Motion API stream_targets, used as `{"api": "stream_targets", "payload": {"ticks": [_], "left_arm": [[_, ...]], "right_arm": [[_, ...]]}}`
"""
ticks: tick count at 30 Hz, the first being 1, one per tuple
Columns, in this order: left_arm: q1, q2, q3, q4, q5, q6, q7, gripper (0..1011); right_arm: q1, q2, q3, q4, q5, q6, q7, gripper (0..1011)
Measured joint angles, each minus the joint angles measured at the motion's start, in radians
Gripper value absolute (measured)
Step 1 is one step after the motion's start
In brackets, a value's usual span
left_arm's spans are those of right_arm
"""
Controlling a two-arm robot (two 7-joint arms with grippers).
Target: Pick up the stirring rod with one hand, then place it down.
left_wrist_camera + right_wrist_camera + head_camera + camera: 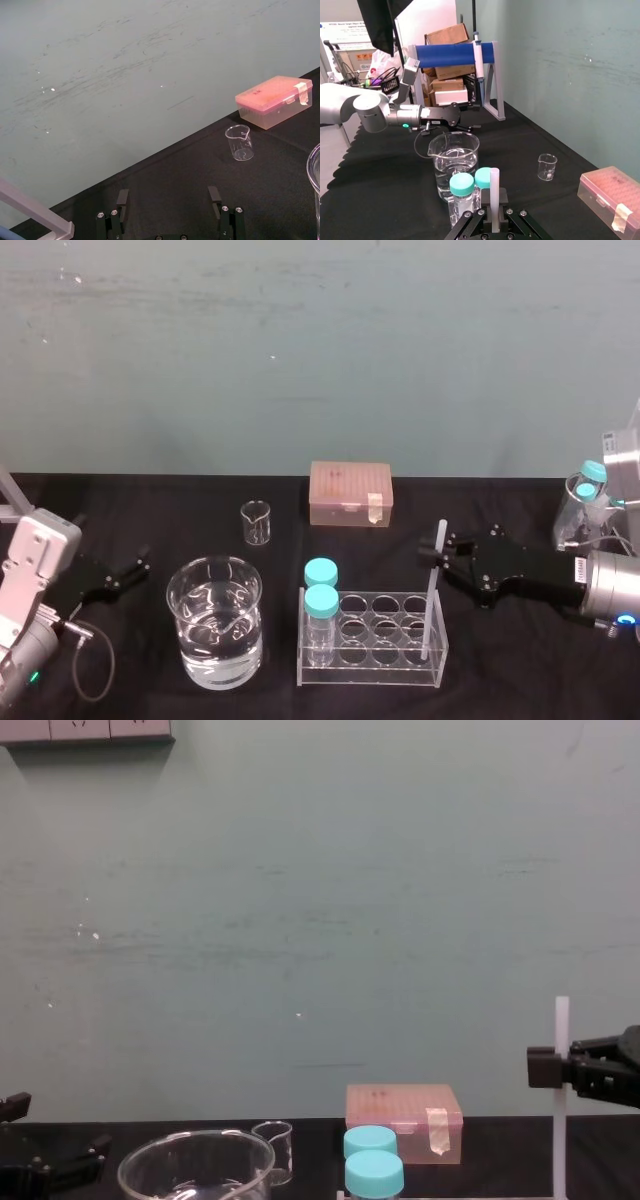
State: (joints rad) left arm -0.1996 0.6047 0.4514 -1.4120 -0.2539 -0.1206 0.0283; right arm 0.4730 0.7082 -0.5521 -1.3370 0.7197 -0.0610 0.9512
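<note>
The tube rack [372,640] is sitting toward the front of the table [150,502], right of centre. Two capped bottles [321,587] are standing in its left end, one behind the other. The stirring rod [432,600] is standing upright in its right end — the right gripper [438,552], reaching in from the right, is clasping it near the top. The large beaker [215,630] is sitting just left of the rack, with the left gripper [140,565] lying farther left, apart from it. Behind them the small beaker [256,522] is standing, and the pipette tip box [350,494] is sitting to its right.
</note>
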Motion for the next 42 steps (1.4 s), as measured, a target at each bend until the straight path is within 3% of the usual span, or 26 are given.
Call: {"api": "stream_targets", "payload": {"ticks": [37,42], "left_arm": [[0.0,0.0,0.0,0.0,0.0,0.0,0.0,1005],[0.0,0.0,0.0,0.0,0.0,0.0,0.0,1005]], "right_arm": [[-0.024,-0.012,0.01,0.008,-0.001,-0.001,-0.007,73],[-0.024,-0.012,0.01,0.008,-0.001,-0.001,-0.008,149]]}}
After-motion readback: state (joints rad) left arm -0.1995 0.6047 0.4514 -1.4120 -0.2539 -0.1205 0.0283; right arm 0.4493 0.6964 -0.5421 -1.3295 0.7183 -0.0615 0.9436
